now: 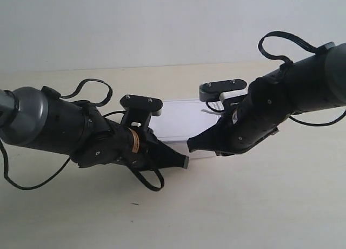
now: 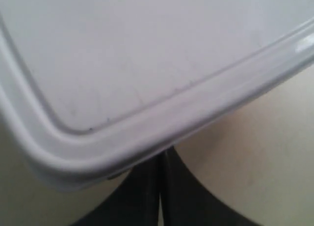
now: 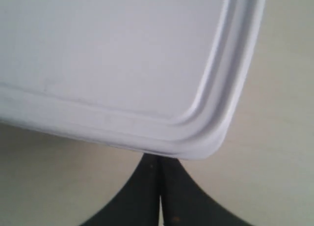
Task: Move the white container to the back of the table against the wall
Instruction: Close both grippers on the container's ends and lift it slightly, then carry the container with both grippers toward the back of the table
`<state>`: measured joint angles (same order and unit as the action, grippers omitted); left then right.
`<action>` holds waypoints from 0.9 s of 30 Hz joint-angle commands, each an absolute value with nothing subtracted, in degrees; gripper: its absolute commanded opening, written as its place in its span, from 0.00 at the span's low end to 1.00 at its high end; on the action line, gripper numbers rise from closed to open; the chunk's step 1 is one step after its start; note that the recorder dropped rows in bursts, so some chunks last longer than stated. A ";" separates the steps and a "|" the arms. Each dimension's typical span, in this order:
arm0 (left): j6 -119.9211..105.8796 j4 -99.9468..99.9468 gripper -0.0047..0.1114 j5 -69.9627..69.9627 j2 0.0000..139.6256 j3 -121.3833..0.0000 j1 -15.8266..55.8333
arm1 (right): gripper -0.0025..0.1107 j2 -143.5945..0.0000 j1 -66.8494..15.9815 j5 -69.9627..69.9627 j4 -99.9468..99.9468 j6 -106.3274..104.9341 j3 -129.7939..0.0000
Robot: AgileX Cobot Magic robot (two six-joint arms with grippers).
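The white container (image 1: 184, 122) lies flat on the pale table (image 1: 243, 205), short of the grey-white wall (image 1: 162, 21). Both black grippers meet at its near edge. The gripper of the arm at the exterior view's left (image 1: 184, 162) and that of the arm at the exterior view's right (image 1: 192, 145) point at each other there. My left gripper (image 2: 159, 159) is shut, and its tips vanish under the rim of the lid (image 2: 147, 64) near a rounded corner. My right gripper (image 3: 159, 162) is also shut, its tips against the rim of the container (image 3: 122, 54) by another corner. Neither holds anything.
Bare table (image 1: 108, 78) runs between the container and the wall. Black cables loop off both arms (image 1: 92, 86) (image 1: 281, 43). A tiny dark speck (image 1: 134, 204) marks the tabletop near the front.
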<state>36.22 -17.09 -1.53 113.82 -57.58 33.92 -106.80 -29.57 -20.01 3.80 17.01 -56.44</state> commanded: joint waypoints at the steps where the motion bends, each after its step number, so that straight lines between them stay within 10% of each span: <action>1: 34.66 -17.41 0.04 -1.40 114.96 -60.36 32.47 | 0.02 -108.94 -28.05 -19.00 3.35 14.39 -60.06; 27: 31.70 -25.71 0.04 -10.50 130.75 -85.03 23.89 | 0.02 -131.34 -25.34 -24.75 2.86 8.98 -95.14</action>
<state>31.86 -24.39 -8.52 129.09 -81.86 24.18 -129.68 -25.61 -24.02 2.68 9.96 -92.19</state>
